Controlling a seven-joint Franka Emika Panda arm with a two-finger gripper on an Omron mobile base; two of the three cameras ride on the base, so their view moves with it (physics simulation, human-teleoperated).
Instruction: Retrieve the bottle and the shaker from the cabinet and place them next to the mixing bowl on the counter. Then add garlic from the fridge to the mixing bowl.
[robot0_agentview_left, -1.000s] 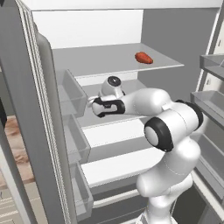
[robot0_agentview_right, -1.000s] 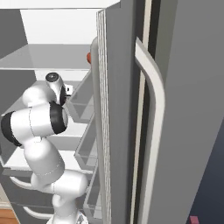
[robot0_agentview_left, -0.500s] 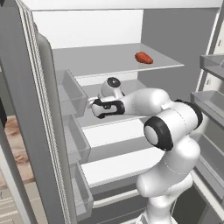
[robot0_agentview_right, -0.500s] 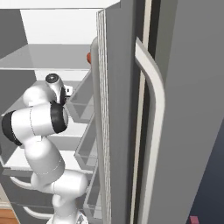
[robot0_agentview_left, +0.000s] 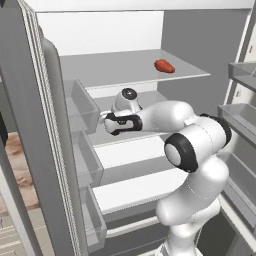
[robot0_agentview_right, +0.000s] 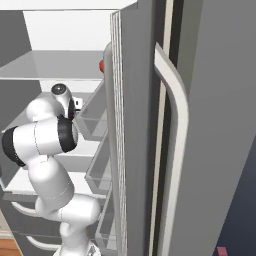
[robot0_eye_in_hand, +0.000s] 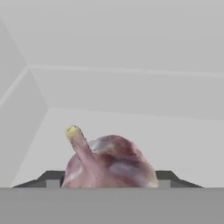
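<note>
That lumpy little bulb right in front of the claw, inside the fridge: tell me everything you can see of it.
In the hand view the garlic is a rounded, lumpy bulb, whitish-grey with purplish-brown streaks, with a short stalk ending in a yellowish tip that leans up and to the left. It sits between the claw's two dark fingertips, against the fridge's pale inner walls. Its underside is hidden, so actual contact can't be confirmed.

Whitish garlic (robot0_eye_in_hand: 109, 162) streaked purple-brown with a yellow tip; orange-red vegetable (robot0_agentview_left: 164, 66).
</note>
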